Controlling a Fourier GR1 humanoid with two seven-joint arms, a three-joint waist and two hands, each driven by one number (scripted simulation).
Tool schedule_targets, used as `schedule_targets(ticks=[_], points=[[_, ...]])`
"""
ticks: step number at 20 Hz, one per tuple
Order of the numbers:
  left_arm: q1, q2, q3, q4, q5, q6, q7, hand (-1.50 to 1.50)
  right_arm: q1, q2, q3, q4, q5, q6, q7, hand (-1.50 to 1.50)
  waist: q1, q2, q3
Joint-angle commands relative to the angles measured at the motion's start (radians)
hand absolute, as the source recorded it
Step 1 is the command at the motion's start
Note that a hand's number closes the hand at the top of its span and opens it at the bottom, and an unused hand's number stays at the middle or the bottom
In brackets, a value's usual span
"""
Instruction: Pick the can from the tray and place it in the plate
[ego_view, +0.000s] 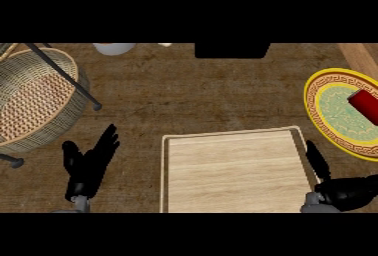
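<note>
Head view: looking steeply down on a dark brown counter (184, 95).
Can: the red can (365, 106) lies on its side inside the plate, toward its right part, cut off by the view's right edge.
Plate: a yellow-rimmed plate (319, 119) with a green patterned middle sits at the right, just beyond the tray's upper right corner.
Tray: a pale wooden tray (235, 170) with a raised rim lies at centre bottom, with nothing resting on it.
Left hand: the left hand (87, 167) shows at lower left, well apart from the tray, fingers straight and spread a little, pointing up; it holds nothing.
Right hand: the right hand (347, 191) sits at lower right beside the tray's right rim; one finger stretches up along that rim, the others reach out to the right, holding nothing.
Basket: a woven basket (33, 100) fills the upper left, with a dark rod (66, 72) slanting across it.
Far edge: a pale rounded thing (114, 48) and a black block (232, 50) are cut off at the top.
Way between tray and plate: bare counter.
</note>
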Motion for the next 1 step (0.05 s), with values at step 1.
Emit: schedule_targets(ticks=[1], points=[[-0.035, -0.032, -0.014, 0.038, -0.022, 0.022, 0.007, 0.0, -0.024, 0.003, 0.053, 0.048, 0.117, -0.142, 0.153, -1.5, 0.001, 0.002, 0.0]])
